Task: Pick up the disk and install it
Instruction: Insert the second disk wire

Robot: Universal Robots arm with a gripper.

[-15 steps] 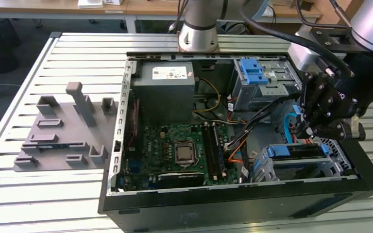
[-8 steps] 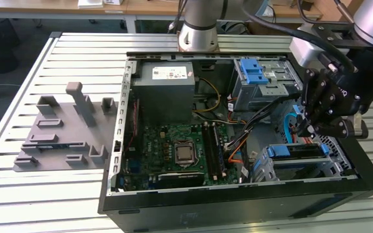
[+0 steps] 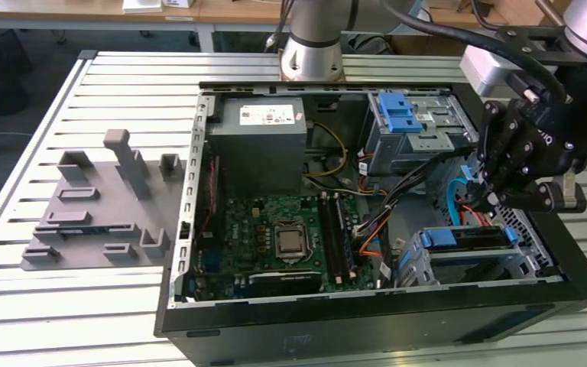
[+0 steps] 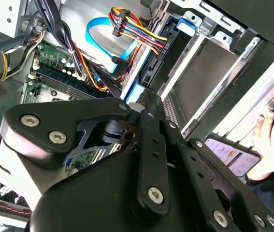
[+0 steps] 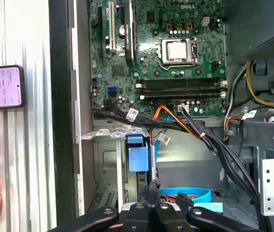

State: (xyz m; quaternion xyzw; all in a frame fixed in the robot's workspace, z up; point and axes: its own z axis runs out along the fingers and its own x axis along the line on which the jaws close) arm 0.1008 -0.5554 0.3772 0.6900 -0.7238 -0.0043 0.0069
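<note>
The disk sits in the drive cage at the front corner of the open computer case, on the exterior view's right, with its blue rail facing up. In the first wrist view its blue rail stands in the cage slot just beyond my fingertips. My black gripper hangs just above the disk, over the cage. In both wrist views its fingers are pressed together, and nothing is held between them. My gripper points down at the cage's edge. Whether the tips touch the disk is hidden.
Bundled cables and a blue ribbon cable run beside the cage. The case also holds the motherboard, a grey power supply and a blue latch bracket. A person's hand and a phone lie outside the case. A grey fixture stands on the table.
</note>
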